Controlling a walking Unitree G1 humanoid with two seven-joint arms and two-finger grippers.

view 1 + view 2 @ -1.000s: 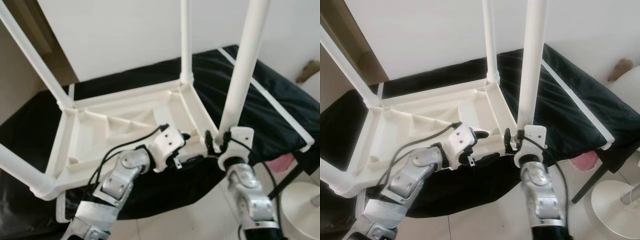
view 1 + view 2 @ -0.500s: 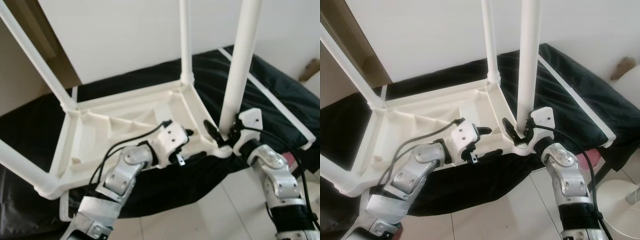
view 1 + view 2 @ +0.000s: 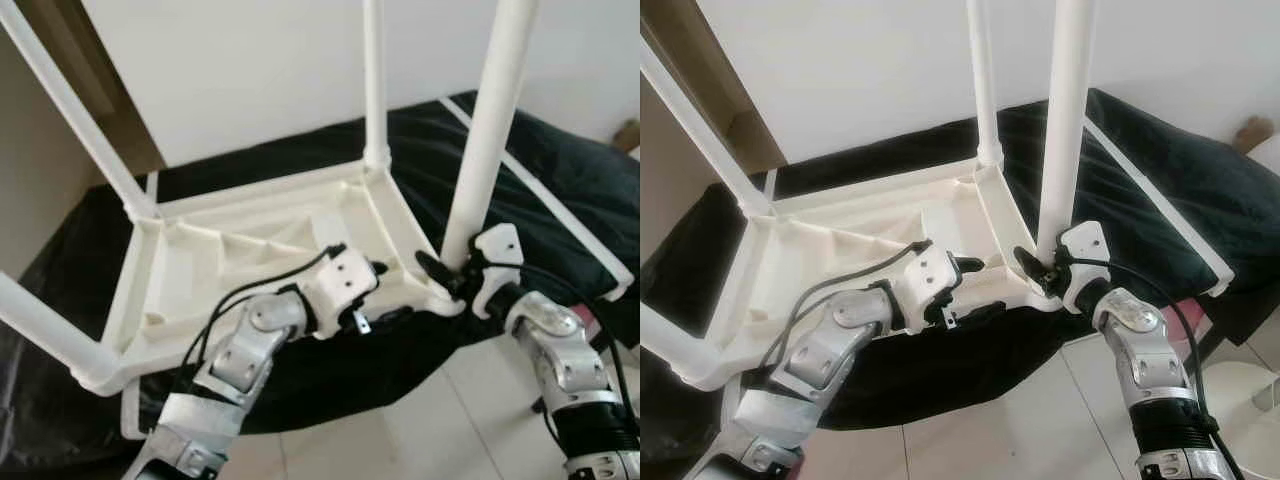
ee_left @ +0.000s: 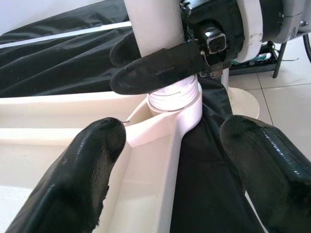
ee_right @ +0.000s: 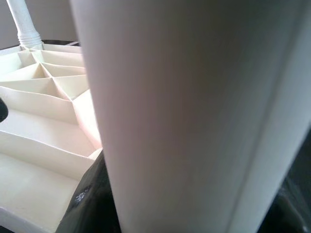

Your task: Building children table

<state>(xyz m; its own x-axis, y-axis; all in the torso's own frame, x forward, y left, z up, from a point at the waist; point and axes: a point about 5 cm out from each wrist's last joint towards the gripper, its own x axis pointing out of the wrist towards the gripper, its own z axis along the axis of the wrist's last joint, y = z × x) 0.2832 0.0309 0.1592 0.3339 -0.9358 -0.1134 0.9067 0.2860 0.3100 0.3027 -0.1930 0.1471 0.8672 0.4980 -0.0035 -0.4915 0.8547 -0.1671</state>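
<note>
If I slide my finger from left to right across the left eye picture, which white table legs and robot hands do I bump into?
Near-left white plastic table leg → far-left white leg → left hand → thin far white leg → thick white leg, gripped at its base by the right hand.

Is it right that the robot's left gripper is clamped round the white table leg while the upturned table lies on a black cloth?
No: the right gripper clamps the leg, as the left wrist view shows. The table does lie upturned on the black cloth.

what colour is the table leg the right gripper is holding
White; the table leg shows best in the right eye view.
</note>
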